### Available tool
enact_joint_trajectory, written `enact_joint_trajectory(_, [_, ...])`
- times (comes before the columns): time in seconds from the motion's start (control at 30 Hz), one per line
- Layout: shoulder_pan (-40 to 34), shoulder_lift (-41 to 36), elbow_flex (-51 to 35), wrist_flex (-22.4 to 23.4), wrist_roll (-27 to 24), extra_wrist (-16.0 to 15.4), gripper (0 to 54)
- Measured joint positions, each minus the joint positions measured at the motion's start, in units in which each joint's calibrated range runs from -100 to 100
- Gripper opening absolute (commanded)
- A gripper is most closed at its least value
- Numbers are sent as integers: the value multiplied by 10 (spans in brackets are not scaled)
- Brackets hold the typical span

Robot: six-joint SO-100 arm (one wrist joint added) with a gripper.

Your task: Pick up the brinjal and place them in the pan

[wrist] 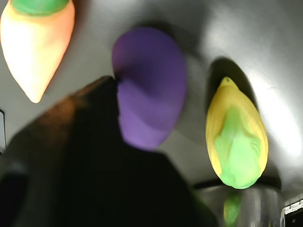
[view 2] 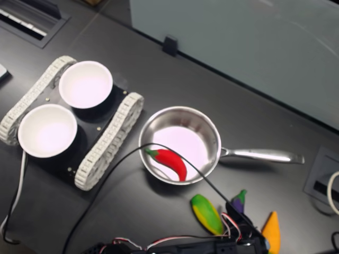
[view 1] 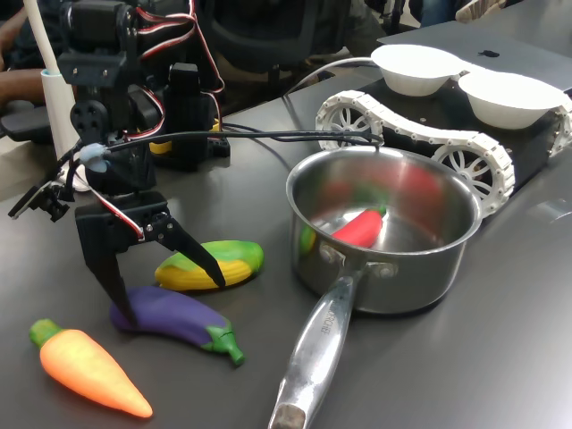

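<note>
right now the gripper (view 1: 165, 290) stands wide open and holds nothing, lowered over the brinjal (view 1: 174, 317), which lies on the dark table (view 1: 465, 375) between the carrot (view 1: 85, 366) and the corn (view 1: 214, 264) in the first exterior view. one finger tip sits at the brinjal's rounded end, the other points toward the corn. this looks like the approach step; next, the jaws should straddle and close on its body. farther back, the pan (view 1: 384, 223) holds a red chilli (view 1: 357, 229).
</note>
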Motion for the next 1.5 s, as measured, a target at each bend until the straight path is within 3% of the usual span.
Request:
enact_joint_trajectory(0.53, [-4, 26, -11, -4, 7, 12, 346])
enact_joint_trajectory(0.83, [-11, 36, 7, -29, 8, 20, 323])
enact_joint_trajectory(1.0, [-14, 36, 18, -35, 10, 20, 273])
enact_joint_trajectory(1.17, [-22, 35, 31, -39, 10, 25, 170])
enact_joint_trajectory(1.5, [-41, 35, 36, -39, 5, 51, 68])
